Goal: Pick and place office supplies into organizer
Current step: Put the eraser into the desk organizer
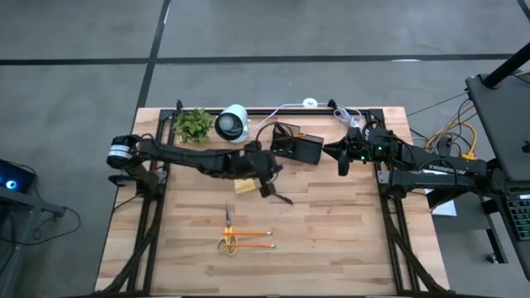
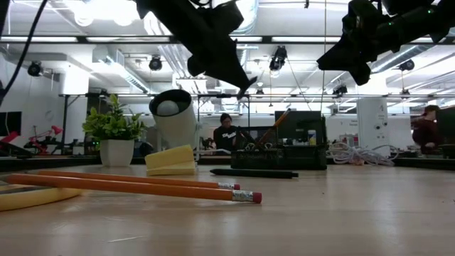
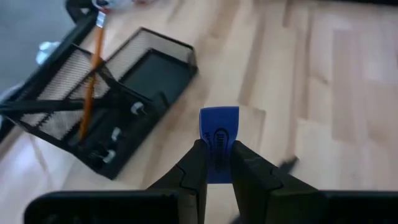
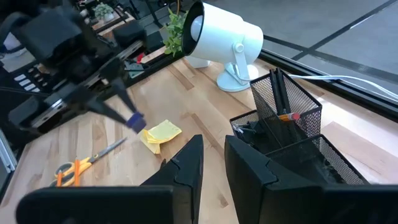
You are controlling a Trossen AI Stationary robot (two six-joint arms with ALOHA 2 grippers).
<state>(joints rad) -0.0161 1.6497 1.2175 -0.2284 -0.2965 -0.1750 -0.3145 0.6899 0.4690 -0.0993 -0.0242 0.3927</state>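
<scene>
My left gripper (image 3: 217, 163) hangs above the table, just near-left of the black mesh organizer (image 1: 296, 146), and is shut on a small blue piece (image 3: 219, 129). The organizer has an orange pencil (image 3: 92, 74) leaning in its tall section. Lying flat on the table are a yellow sticky-note pad (image 1: 243, 186), a black pen (image 1: 281, 199), yellow-handled scissors (image 1: 228, 233) and two orange pencils (image 1: 251, 240). My right gripper (image 4: 214, 158) is nearly shut and waits in the air right of the organizer (image 4: 286, 130). My left gripper pinches the blue piece between its two fingers (image 3: 193, 168), by the piece's lower end (image 3: 218, 158). Its straight-edged free end sticks out beyond the fingertips. The piece is lifted clear of the table; it also shows as the blue piece (image 4: 135, 121) in the right wrist view.
A white round lamp-like device (image 1: 233, 122) and a green potted plant (image 1: 193, 124) stand at the far edge, left of the organizer. A white cable (image 1: 308, 103) runs along the far edge. Bare wood lies on the near right of the table (image 1: 348, 240). A person (image 2: 226, 134) sits in the room behind.
</scene>
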